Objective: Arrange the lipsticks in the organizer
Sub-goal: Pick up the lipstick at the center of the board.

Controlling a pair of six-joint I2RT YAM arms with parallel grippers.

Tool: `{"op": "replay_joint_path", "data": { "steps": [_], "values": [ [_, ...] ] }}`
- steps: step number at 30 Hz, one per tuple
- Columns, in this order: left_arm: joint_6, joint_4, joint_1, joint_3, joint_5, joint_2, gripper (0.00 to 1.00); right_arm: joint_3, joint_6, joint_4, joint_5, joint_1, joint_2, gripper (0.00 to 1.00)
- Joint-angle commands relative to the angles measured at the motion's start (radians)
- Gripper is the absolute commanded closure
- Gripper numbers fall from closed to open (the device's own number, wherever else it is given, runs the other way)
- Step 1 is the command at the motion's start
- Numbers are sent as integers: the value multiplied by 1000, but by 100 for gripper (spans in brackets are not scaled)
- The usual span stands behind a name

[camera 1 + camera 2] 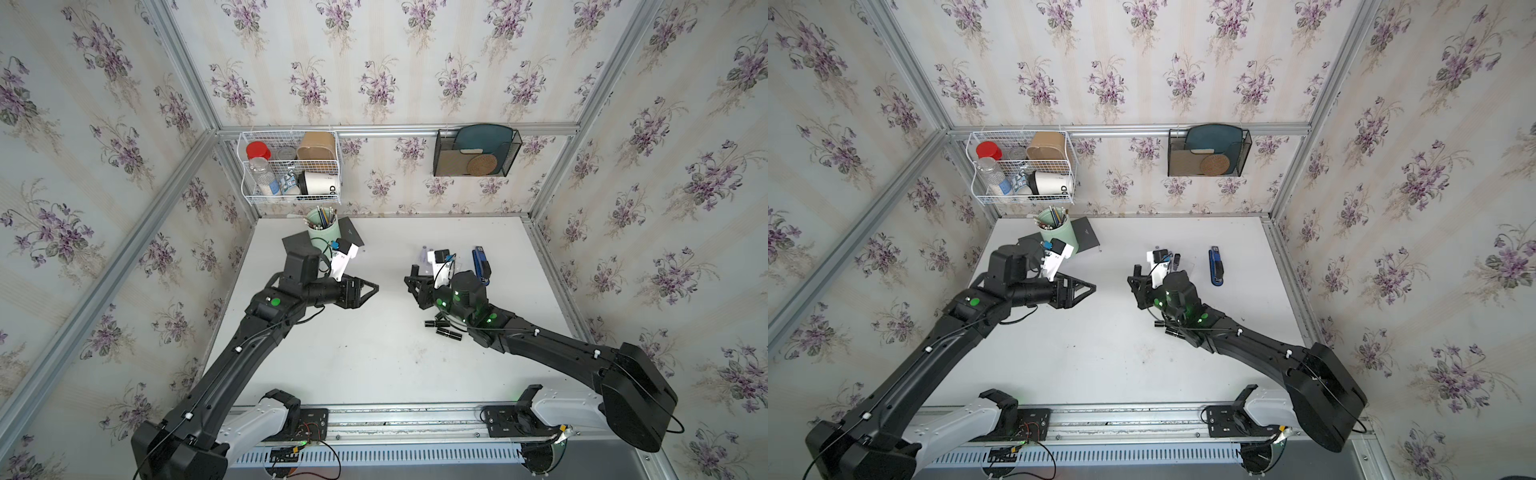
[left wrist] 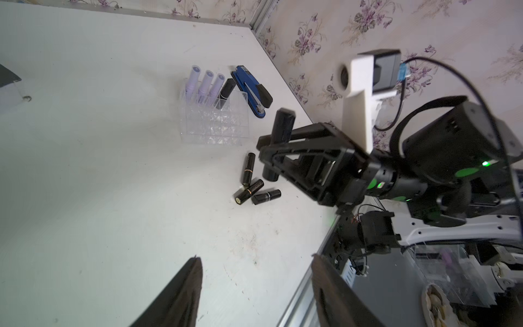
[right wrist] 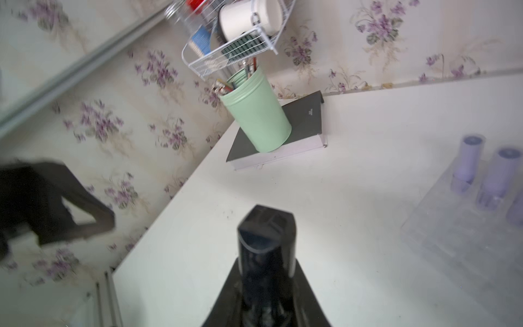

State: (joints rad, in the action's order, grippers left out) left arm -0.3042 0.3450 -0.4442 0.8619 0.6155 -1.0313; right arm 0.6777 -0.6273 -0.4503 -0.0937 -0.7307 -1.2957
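My right gripper [image 2: 276, 147] is shut on a black lipstick [image 2: 283, 124] and holds it above the table, near the clear organizer [image 2: 215, 127]. The right wrist view shows that tube [image 3: 266, 235] sticking out between the fingers. The organizer's back row holds three lilac lipsticks [image 2: 205, 83] and one black lipstick [image 2: 227, 88], all upright. Three black lipsticks [image 2: 252, 191] lie loose on the table by the right arm, also seen in a top view [image 1: 446, 331]. My left gripper [image 2: 256, 271] stands open and empty over mid-table, and it shows in both top views [image 1: 372, 287] [image 1: 1090, 286].
A blue stapler [image 1: 481, 262] lies just beyond the organizer. A mint-green pen cup [image 1: 322, 230] stands on a dark notebook [image 3: 305, 119] at the back left. A white wire basket [image 1: 291, 166] and a black mesh holder [image 1: 476, 151] hang on the back wall.
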Motion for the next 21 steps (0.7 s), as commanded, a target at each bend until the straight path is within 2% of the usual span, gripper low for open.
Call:
{"op": "replay_joint_path", "data": {
  "steps": [1,4,7,10,16,18,21],
  "values": [
    [-100,-479,-91,-164,-81,3,34,-7,-383,-139,-142,26,-26,92],
    [-85,-594,-196,-207,-106,-49,34,-3,-484,-185,-186,28,-45,91],
    [-77,-661,-245,-222,-112,-101,34,9,-514,-191,-190,27,-47,91],
    [-70,-680,-251,-211,-111,-132,35,20,-514,-180,-200,27,-48,90],
    [23,-596,-223,-134,-114,-154,39,13,-497,-162,-218,21,-37,91],
    [26,-587,-207,-114,-84,-172,43,13,-481,-149,-227,20,-29,91],
    [44,-551,-192,-85,-46,-204,55,10,-473,-141,-241,20,-20,91]
  ]
}}
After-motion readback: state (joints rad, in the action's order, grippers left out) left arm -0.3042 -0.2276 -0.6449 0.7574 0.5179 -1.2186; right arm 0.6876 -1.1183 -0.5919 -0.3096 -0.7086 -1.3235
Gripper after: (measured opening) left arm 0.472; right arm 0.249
